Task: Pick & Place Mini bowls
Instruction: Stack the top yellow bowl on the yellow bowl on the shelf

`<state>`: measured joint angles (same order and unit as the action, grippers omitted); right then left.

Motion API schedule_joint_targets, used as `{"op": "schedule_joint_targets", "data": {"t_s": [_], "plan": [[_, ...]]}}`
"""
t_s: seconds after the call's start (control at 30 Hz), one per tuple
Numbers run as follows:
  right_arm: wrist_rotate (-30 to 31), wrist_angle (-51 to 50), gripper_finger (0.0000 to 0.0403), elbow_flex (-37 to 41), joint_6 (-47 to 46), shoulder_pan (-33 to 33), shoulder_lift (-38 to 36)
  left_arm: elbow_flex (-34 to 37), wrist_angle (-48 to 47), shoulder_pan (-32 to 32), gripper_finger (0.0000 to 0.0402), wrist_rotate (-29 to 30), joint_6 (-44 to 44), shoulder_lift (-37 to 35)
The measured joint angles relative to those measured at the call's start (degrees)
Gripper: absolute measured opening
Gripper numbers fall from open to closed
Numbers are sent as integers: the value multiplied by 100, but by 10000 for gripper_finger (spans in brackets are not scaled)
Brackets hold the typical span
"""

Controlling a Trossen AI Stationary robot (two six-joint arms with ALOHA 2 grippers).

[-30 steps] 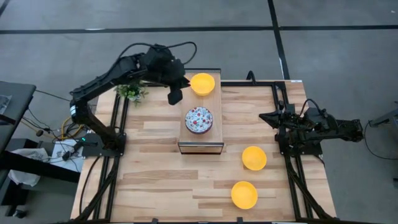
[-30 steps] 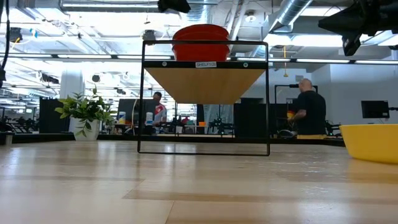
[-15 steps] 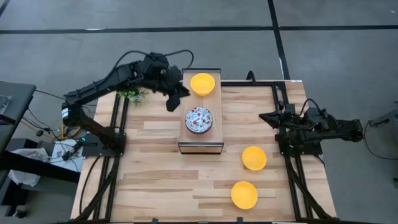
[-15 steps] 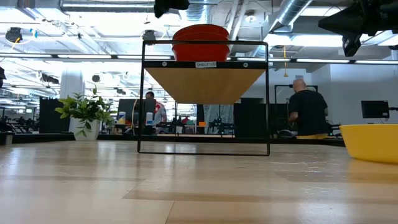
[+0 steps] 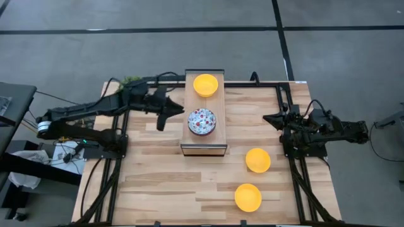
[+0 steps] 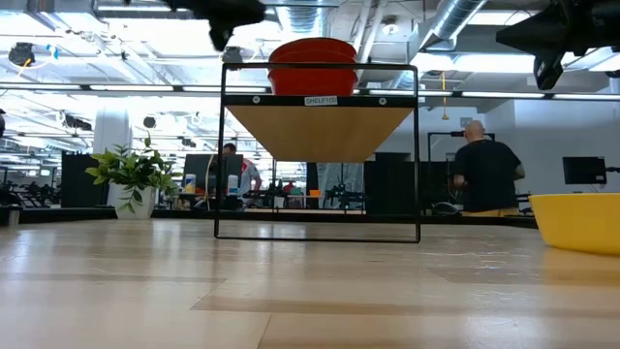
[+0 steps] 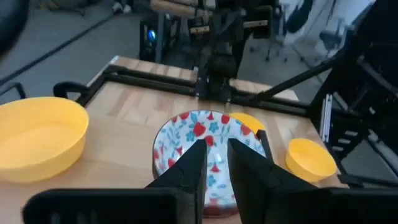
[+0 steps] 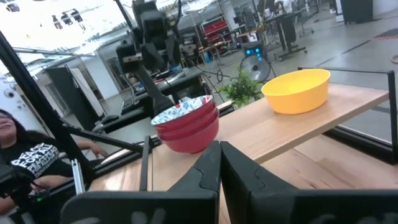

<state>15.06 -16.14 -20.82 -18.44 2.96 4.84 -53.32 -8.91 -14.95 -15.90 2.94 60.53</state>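
Note:
A stack of white floral mini bowls point(image 5: 202, 121), red outside point(image 6: 312, 66), rests on a raised wooden shelf point(image 5: 203, 144). One yellow mini bowl point(image 5: 206, 84) sits at the shelf's far end. Two more yellow bowls point(image 5: 257, 160) point(image 5: 248, 197) sit on the table near the right. My left gripper point(image 5: 161, 121) hovers just left of the shelf. It points at the floral stack point(image 7: 205, 146), is empty, and its fingers are a narrow gap apart point(image 7: 216, 149). My right gripper point(image 5: 268, 118) is shut and empty at the table's right edge point(image 8: 219, 149).
A small green potted plant point(image 6: 136, 176) stands at the table's far left, partly under my left arm in the high view point(image 5: 131, 81). Black frame rails point(image 5: 120, 126) run along the table's sides. People move in the room behind the table point(image 6: 484, 174).
My left gripper has drawn back from beside the shelf's far end. It has gone toward the table's left and near edges, and the arm has stretched out low. The bowls have stayed where they were.

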Motion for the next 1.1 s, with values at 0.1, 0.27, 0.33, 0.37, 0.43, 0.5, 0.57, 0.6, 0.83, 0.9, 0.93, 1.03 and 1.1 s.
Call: {"op": "schedule_joint_targets", "data": {"t_s": [0.1,0.27,0.33,0.37,0.43,0.5,0.57,0.6,0.83,0.9,0.93,1.03,1.1], "plan": [[1,78,0,0,-2,-4,0,691,478,5,62,-11,57,-558],[2,358,0,0,-1,-8,0,1711,1046,-1,62,-2,289,-1294],[1,487,0,0,4,-9,0,2067,1331,2,62,-7,451,-1521],[3,571,0,0,28,-9,1,2240,1487,3,62,-12,520,-1613],[1,680,0,0,68,-9,0,2573,1837,3,62,-15,663,-1745],[1,756,0,0,70,-7,0,2869,2240,1,62,-14,787,-1845],[-7,855,0,0,76,-7,0,3134,2680,1,62,-35,883,-1909],[-7,890,0,0,85,-7,0,3250,2840,1,62,-65,936,-1927],[-383,955,0,0,90,-4,2,3741,3428,1,62,-213,1151,-1938],[-694,1089,0,0,92,0,2,3820,3428,-9,63,-427,1153,-1947],[-868,1192,0,0,94,0,7,3860,3422,-28,62,-568,1168,-1975],[-1305,1449,0,0,107,0,41,3957,3409,-122,62,-989,1288,-2091],[-1401,1565,0,-3,138,2,73,3977,3413,-220,63,-1189,1331,-2236]]}}
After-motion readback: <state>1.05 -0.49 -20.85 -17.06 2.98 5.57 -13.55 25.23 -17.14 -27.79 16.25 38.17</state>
